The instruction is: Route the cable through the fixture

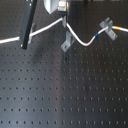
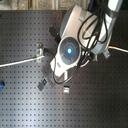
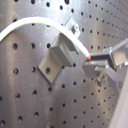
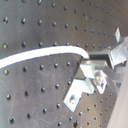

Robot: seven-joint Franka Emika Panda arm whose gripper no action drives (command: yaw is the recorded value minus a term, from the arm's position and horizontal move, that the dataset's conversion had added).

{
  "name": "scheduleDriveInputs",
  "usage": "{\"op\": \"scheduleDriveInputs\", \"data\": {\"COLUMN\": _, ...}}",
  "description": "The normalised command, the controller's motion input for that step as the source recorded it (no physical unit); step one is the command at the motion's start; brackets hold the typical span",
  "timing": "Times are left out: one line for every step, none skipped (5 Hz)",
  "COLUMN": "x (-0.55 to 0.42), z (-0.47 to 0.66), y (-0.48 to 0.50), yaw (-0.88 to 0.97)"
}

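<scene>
Tool [image 3: 89, 61] pinching cable [image 3: 30, 28] just beside fixture [image 3: 56, 56]; bare breadboard [image 1: 65, 95] below

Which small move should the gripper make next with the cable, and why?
Probably lower the cable slightly into the fixture. In the first wrist view the gripper holds the cable right beside the fixture, and the cord arcs over the bare board towards it, apparently not yet seated in the slot.

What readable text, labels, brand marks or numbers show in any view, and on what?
None readable in any view.
Cable: only coloured bands near its end, no print.
Fixture: plain, no marking.
Arm housing: a glowing blue round light, no lettering legible.
Perforated board: just holes, no labels.
Tool: no marks in either wrist view.
</scene>
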Motion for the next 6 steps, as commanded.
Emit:
{"op": "scheduleDriveInputs", "data": {"x": -0.024, "z": 0.06, "y": -0.021, "yaw": 0.0}}
{"op": "scheduleDriveInputs", "data": {"x": 0.001, "z": 0.07, "y": 0.001, "yaw": 0.0}}
{"op": "scheduleDriveInputs", "data": {"x": 0.004, "z": 0.36, "y": 0.003, "yaw": 0.0}}
{"op": "scheduleDriveInputs", "data": {"x": 0.005, "z": 0.36, "y": 0.003, "yaw": 0.0}}
{"op": "scheduleDriveInputs", "data": {"x": -0.011, "z": 0.02, "y": -0.01, "yaw": 0.0}}
{"op": "scheduleDriveInputs", "data": {"x": -0.299, "z": 0.37, "y": -0.265, "yaw": 0.0}}
